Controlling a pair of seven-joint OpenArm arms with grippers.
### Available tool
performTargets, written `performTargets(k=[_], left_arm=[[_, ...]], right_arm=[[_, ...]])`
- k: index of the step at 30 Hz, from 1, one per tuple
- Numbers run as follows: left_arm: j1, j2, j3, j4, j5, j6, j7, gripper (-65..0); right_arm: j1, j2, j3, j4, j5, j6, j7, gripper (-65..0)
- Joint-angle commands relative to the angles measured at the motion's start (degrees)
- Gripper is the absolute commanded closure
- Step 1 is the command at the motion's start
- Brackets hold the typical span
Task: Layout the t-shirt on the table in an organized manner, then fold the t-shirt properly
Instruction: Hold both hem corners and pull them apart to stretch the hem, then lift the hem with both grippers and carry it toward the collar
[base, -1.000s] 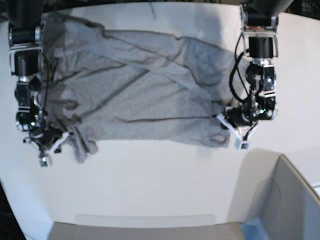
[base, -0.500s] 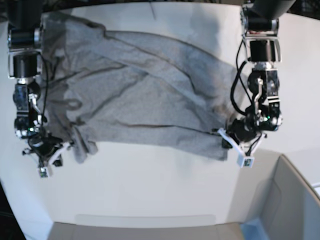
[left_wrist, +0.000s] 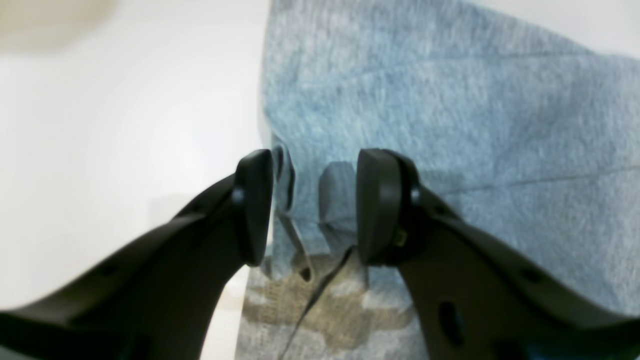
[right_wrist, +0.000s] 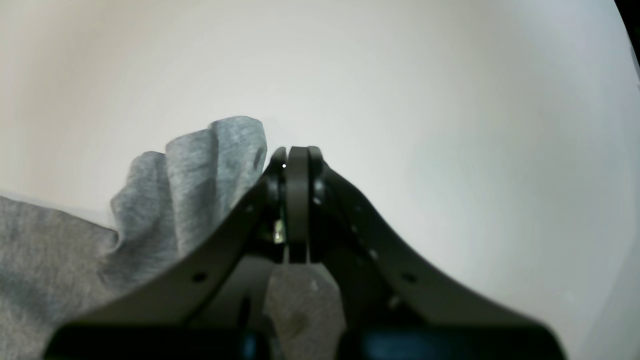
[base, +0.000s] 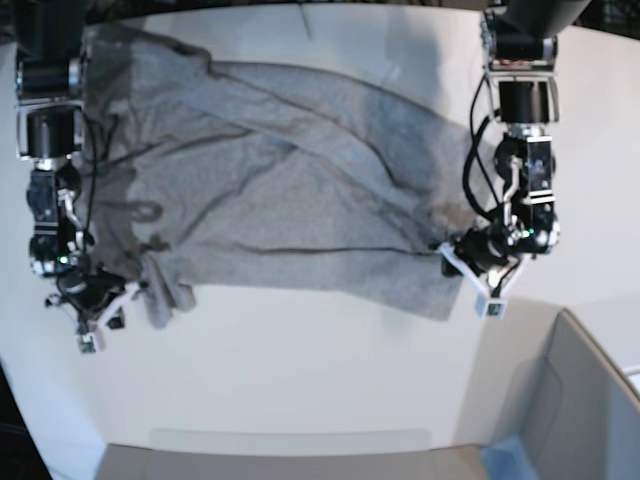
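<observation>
Grey t-shirt spread, still creased, across the far half of the white desk, one gripper at each of its near corners.

The shirt lies crumpled with long diagonal folds, its near hem running roughly across the desk. At the corner on the base view's right, the left gripper stands with its jaws parted above the fabric, the cloth edge lying between them but not pinched. At the opposite corner, the right gripper has its jaws pressed fully together; a bunched fold of shirt rises just beside it and more cloth shows beneath it, though whether fabric is pinched cannot be told. A grey bin sits at the near right.
</observation>
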Motion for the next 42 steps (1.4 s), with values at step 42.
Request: performTargets(k=[42], left_arm=[[-5.5, -0.3, 0.2, 2.9, 0.0, -0.2, 1.2, -13.3]], right_arm=[[2.5, 0.8, 0.5, 3.9, 0.0, 0.1, 1.8, 0.0]])
